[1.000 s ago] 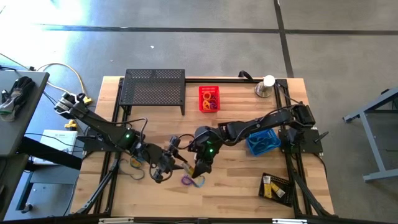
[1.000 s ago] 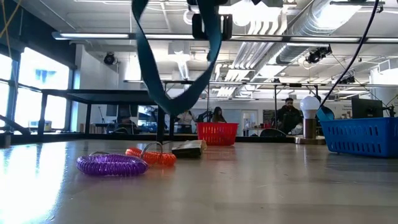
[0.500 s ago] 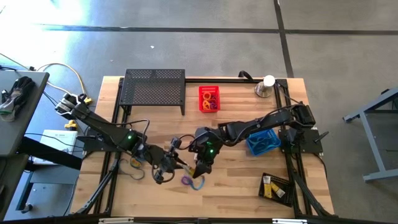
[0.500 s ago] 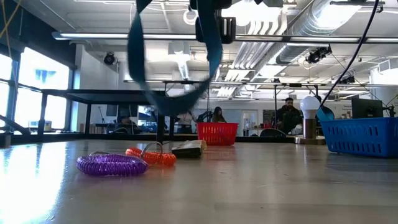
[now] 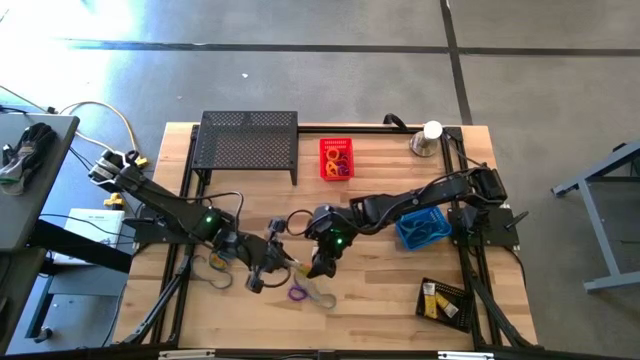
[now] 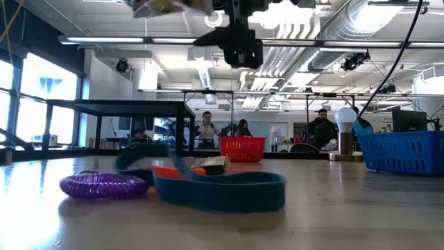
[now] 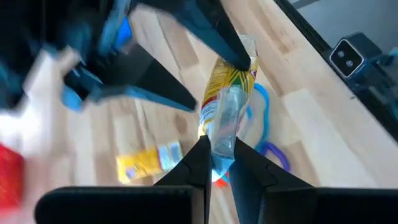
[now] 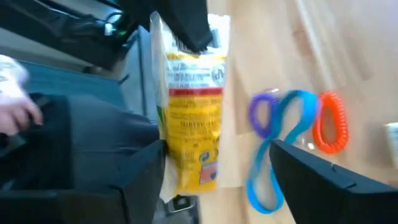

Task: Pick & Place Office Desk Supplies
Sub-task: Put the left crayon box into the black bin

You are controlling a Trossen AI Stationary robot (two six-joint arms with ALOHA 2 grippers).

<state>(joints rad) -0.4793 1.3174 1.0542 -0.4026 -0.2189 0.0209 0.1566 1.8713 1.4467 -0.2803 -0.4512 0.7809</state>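
Left gripper [image 7: 216, 163] pinching yellow-and-white packet [image 7: 225, 102] above table [image 5: 380, 280], long axis pointing away from fingers. Right gripper [image 5: 320, 266] spread, just beside; blue band [image 6: 218, 189] lying below, touching purple coil [image 6: 103, 186].

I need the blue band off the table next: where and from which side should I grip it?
Come straight down with the right end effector, which is open nearby. The blue band stands on its edge in a twisted loop, so put one finger inside and one outside, then pinch the wall. The best spot is probably the lobe lying clear of the purple coil and the orange coil.
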